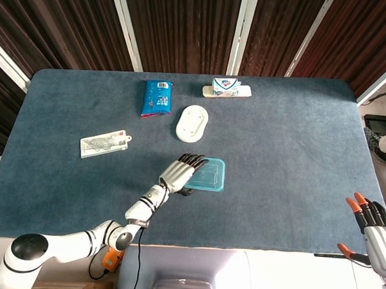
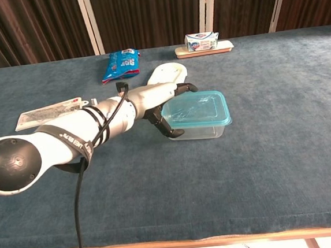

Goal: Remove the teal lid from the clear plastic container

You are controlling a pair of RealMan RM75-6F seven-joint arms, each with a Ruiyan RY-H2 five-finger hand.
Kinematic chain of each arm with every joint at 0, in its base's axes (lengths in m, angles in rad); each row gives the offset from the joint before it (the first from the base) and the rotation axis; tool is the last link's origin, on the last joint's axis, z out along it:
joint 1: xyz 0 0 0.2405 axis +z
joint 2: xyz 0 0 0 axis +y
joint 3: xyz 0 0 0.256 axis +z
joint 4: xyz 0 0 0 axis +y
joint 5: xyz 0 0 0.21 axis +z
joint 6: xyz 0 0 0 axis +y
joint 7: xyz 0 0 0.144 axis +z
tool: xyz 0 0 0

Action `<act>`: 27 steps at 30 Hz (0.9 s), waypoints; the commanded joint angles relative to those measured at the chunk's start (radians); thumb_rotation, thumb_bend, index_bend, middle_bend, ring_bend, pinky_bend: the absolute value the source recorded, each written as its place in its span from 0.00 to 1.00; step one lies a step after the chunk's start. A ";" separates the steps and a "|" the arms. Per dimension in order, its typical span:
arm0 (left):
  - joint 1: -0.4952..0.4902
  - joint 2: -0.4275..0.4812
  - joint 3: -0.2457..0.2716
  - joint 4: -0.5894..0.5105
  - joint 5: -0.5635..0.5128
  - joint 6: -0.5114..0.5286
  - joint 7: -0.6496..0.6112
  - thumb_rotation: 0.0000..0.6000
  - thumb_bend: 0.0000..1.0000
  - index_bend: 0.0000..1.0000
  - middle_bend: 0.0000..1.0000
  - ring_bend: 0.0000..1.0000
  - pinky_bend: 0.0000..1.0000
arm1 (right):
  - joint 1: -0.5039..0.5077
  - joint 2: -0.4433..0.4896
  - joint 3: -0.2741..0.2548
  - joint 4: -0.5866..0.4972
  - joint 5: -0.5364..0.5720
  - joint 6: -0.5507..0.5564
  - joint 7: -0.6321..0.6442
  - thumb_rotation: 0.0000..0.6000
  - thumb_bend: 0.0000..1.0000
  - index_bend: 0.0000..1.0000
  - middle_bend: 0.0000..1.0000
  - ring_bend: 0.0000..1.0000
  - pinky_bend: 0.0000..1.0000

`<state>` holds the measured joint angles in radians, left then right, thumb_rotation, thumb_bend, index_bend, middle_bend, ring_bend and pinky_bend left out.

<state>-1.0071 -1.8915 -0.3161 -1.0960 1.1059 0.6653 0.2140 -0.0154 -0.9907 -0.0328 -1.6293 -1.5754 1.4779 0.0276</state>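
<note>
Left hand (image 2: pixel 154 99) at left edge of teal lid (image 2: pixel 194 109), fingers over the rim, thumb (image 2: pixel 169 128) under; cannot tell if it grips. Lid on clear rectangular container (image 2: pixel 200 131), mid felt-like blue surface (image 2: pixel 278 91). Right hand (image 1: pixel 373 224) spread, holding nothing, off the surface's right edge.

My left hand (image 1: pixel 179 174) is on the left end of the teal lid (image 1: pixel 208 174), dark fingertips (image 1: pixel 193 159) draped over its far-left corner, and the lid is still seated on the clear plastic container (image 1: pixel 205 186). I can't tell from up here how firmly I'm gripping. My right hand (image 1: pixel 373 224) hangs off the table's right edge, orange-tipped fingers spread, holding nothing. Behind the lid I see a white oval dish (image 1: pixel 192 123), a blue packet (image 1: pixel 156 97), a boxed item (image 1: pixel 227 88) and a flat card pack (image 1: pixel 104 144).
</note>
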 commanded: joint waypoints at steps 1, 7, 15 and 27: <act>-0.011 0.010 0.003 -0.004 -0.022 -0.017 0.005 1.00 0.32 0.00 0.00 0.00 0.00 | 0.001 -0.001 -0.001 -0.001 -0.001 -0.002 -0.003 1.00 0.16 0.00 0.00 0.00 0.00; -0.030 0.011 0.010 0.010 -0.056 -0.027 0.017 1.00 0.32 0.00 0.00 0.00 0.00 | 0.004 -0.003 -0.003 -0.004 -0.003 -0.006 -0.009 1.00 0.16 0.00 0.00 0.00 0.00; -0.046 0.008 0.023 0.019 -0.065 -0.031 0.025 1.00 0.31 0.00 0.16 0.22 0.27 | 0.014 -0.007 -0.002 -0.001 -0.013 -0.014 -0.011 1.00 0.16 0.00 0.00 0.00 0.00; -0.054 0.078 0.057 -0.086 -0.169 -0.037 0.095 1.00 0.31 0.00 0.58 0.62 0.68 | 0.136 -0.013 0.031 0.022 -0.070 -0.120 -0.010 1.00 0.16 0.00 0.00 0.00 0.00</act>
<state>-1.0633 -1.8294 -0.2670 -1.1592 0.9553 0.6185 0.2928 0.0974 -1.0016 -0.0141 -1.6097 -1.6313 1.3772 0.0180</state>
